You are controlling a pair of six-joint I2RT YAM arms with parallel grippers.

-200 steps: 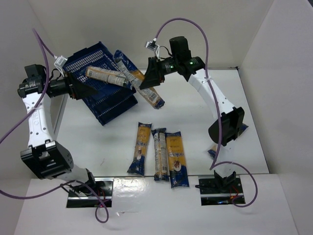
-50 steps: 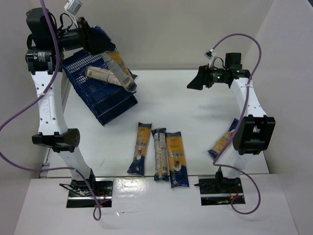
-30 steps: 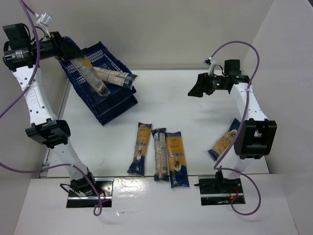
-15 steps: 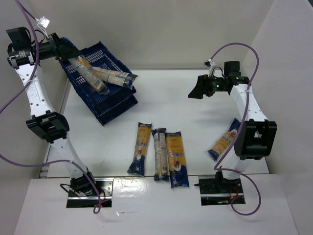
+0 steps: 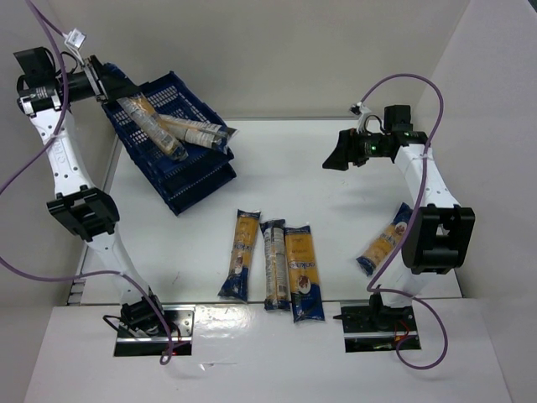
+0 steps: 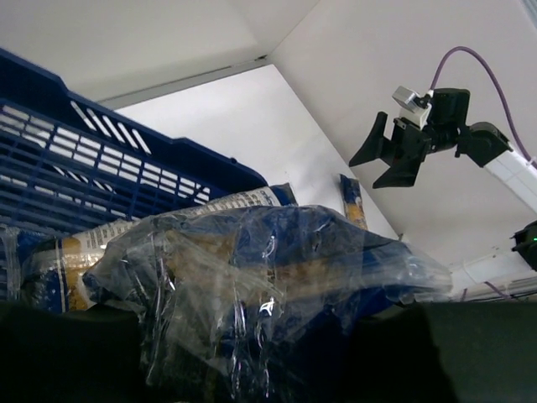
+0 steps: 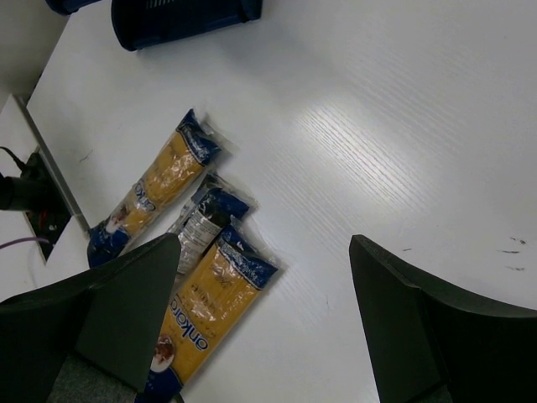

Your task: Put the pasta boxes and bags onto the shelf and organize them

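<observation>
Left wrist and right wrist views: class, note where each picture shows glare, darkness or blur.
Left wrist view: small glints on the crinkled clear-wrapped spaghetti packet; bottom edge black. Right wrist view: bright sheen on the white table; the gripper's fingers dark and featureless.

Your left gripper (image 6: 252,361) is only dark blur at the wrist view's bottom edge, its contact with the clear-wrapped packet (image 6: 268,269) hidden. From above, the right arm (image 5: 436,239) covers part of an orange packet (image 5: 379,245).
</observation>
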